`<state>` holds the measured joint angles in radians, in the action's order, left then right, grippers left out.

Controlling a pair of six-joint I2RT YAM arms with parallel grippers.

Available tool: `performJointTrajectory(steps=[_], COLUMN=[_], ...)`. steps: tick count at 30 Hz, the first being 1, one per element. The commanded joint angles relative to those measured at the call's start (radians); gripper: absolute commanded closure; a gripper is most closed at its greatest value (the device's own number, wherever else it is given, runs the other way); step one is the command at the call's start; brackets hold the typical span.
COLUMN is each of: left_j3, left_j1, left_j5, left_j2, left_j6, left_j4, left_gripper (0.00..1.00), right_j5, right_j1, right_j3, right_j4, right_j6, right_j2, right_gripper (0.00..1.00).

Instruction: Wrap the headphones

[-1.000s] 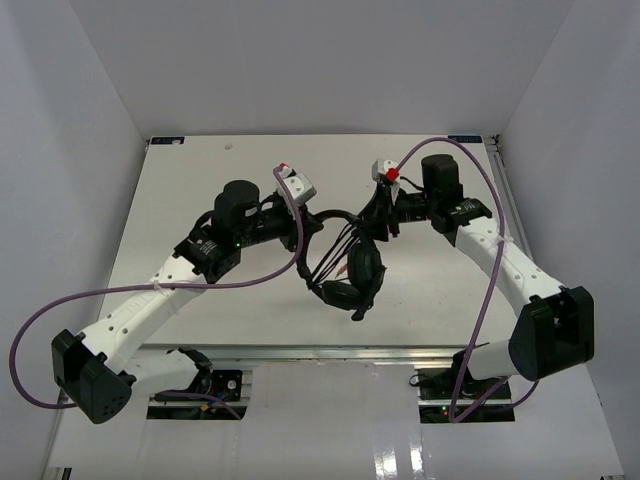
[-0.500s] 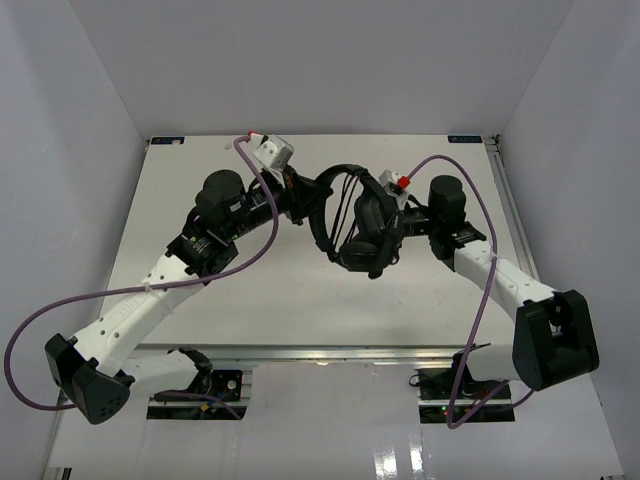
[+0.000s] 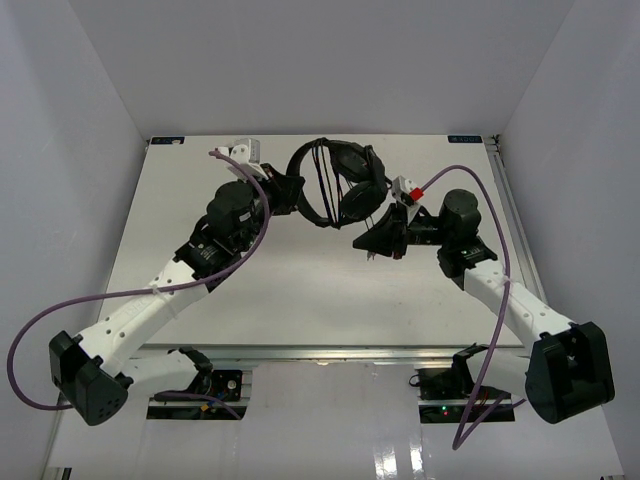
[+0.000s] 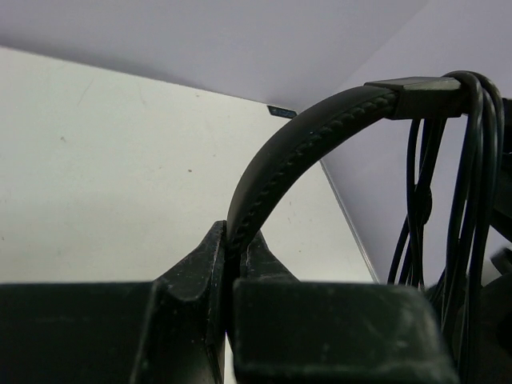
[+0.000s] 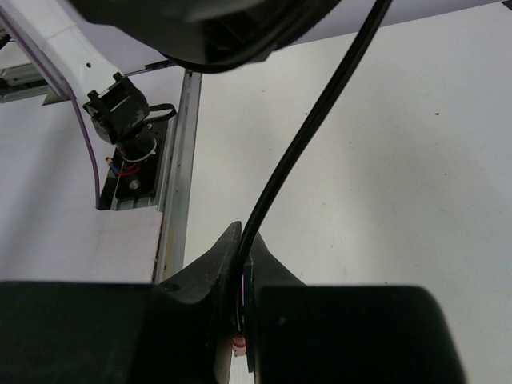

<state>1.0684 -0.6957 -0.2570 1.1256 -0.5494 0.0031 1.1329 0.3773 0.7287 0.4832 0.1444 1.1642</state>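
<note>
The headphones [image 3: 345, 185] have moved from the middle of the table [image 3: 300, 300] to its far centre, with the left gripper [image 4: 232, 244] still clamped on the headband [image 4: 280, 160]. The arch points left and the earcups [image 3: 358, 205] right, so the long axis lies across the table. The right gripper [image 5: 242, 244] has pinched shut on the cord [image 5: 318, 120].

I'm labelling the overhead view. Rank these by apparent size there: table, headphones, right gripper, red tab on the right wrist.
1. table
2. headphones, held up nearer the camera, so somewhat flattered
3. right gripper
4. red tab
</note>
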Motion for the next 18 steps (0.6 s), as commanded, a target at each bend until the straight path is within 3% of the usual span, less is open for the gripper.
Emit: performJointTrajectory(steps=[1, 8, 14, 18], left_j3=[0.079, 0.136, 0.011, 0.029], left_j1=[0.015, 0.013, 0.018, 0.03], left_j5=[-0.287, -0.386, -0.476, -0.479], left_j2=[0.039, 0.201, 0.253, 0.363], left_j6=[-0.249, -0.448, -0.596, -0.667], left_j4=[0.028, -0.264, -0.361, -0.423], left_gripper=[1.0, 1.0, 1.0, 1.0], right_j5=[-0.05, -0.138, -0.174, -0.194], right_j1=[0.019, 0.026, 0.029, 0.03], right_j3=[-0.031, -0.104, -0.175, -0.174], right_j4=[-0.07, -0.001, 0.156, 0.194], right_j6=[-0.051, -0.001, 0.069, 0.104], right_j2=[-0.017, 0.055, 0.16, 0.258], right_gripper=[0.92, 0.92, 0.92, 0.92])
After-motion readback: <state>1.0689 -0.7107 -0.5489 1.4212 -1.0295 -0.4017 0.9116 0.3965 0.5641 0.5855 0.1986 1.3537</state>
